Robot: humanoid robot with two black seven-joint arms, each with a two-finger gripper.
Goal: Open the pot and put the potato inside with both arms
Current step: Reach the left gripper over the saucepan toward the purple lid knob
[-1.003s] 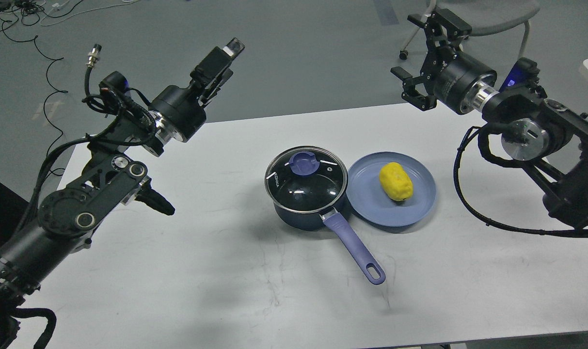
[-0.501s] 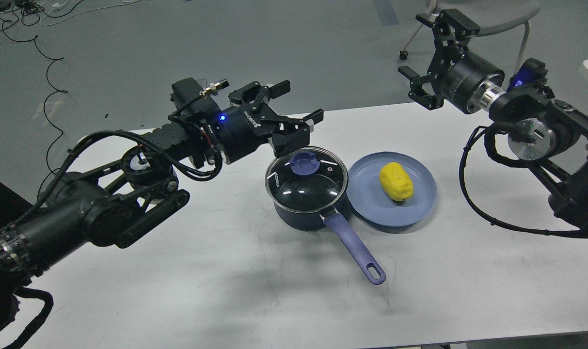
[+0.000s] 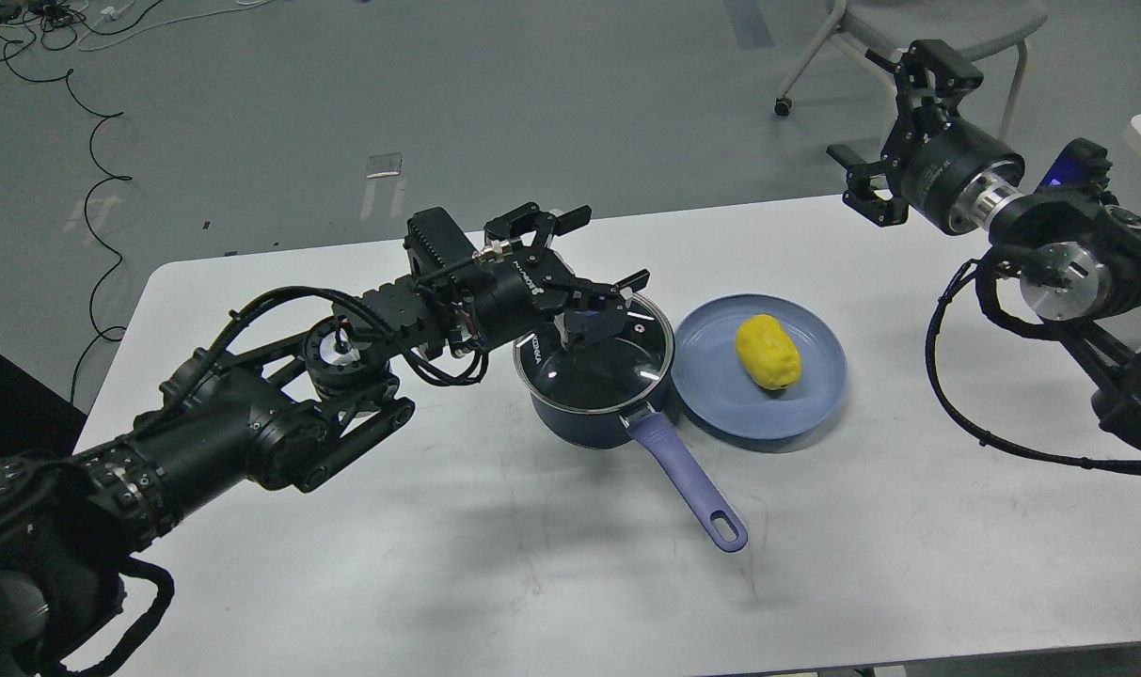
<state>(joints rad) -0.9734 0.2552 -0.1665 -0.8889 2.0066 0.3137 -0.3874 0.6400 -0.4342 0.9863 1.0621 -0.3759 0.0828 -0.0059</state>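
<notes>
A dark blue pot with a glass lid and a purple handle stands mid-table. My left gripper is open and hangs right over the lid's far part, hiding the purple knob; whether it touches the knob I cannot tell. A yellow potato lies on a blue plate touching the pot's right side. My right gripper is open and empty, raised above the table's far right edge, well away from the potato.
The white table has bare room in front and to the left of the pot. A grey chair stands behind the right gripper. Cables lie on the floor at the far left.
My left arm has swung in from the far left and lowered its open gripper over the pot lid. My right gripper has drifted right and slightly down.
</notes>
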